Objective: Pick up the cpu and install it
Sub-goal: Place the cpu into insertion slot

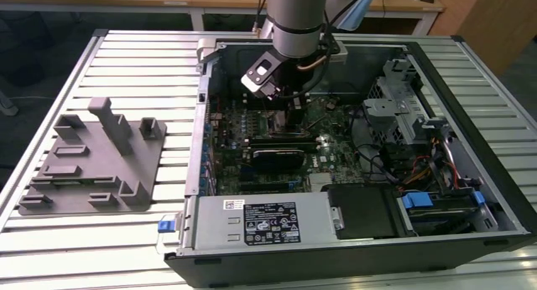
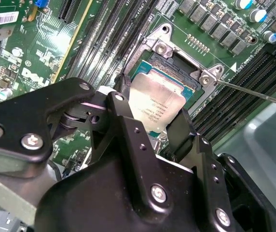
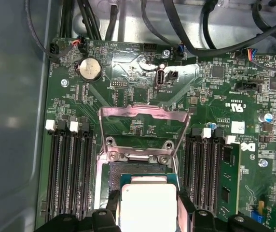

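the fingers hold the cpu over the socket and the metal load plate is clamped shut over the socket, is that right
Not quite. The fingers do hold the cpu over the socket, but the metal load plate is swung open, standing clear of the socket, as the first wrist view shows.

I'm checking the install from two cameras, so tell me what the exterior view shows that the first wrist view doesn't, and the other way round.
Exterior view: the whole open computer case, the grey fixture plate on the slatted table, and the arm reaching inside.
First wrist view: the end effector closed on the cpu at the open socket, whose load plate stands raised, plus a coin cell.
Both: the green motherboard and its black cables.
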{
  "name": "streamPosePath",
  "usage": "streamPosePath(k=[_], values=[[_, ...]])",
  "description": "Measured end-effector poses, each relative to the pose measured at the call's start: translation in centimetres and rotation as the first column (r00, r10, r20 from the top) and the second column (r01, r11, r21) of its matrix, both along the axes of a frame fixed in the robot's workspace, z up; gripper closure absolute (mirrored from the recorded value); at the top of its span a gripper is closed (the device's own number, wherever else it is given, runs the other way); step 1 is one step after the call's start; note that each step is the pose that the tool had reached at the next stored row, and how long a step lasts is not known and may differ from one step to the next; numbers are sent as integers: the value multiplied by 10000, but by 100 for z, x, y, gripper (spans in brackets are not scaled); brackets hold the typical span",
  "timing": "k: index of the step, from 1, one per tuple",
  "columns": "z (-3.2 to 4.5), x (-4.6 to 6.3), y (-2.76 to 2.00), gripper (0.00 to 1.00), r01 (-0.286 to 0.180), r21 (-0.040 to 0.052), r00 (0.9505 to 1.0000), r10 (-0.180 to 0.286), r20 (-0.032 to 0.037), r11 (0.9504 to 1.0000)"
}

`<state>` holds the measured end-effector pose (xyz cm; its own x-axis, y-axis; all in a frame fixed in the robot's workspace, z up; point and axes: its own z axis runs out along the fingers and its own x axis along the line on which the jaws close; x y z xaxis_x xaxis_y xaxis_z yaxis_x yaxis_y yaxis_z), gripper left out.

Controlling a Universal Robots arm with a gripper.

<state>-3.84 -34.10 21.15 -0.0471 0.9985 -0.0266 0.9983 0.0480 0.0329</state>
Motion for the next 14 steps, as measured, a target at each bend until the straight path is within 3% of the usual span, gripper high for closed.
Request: streamPosePath(k=[14], values=[[-86, 0, 42, 46, 118, -1, 9999, -118, 0, 9999]])
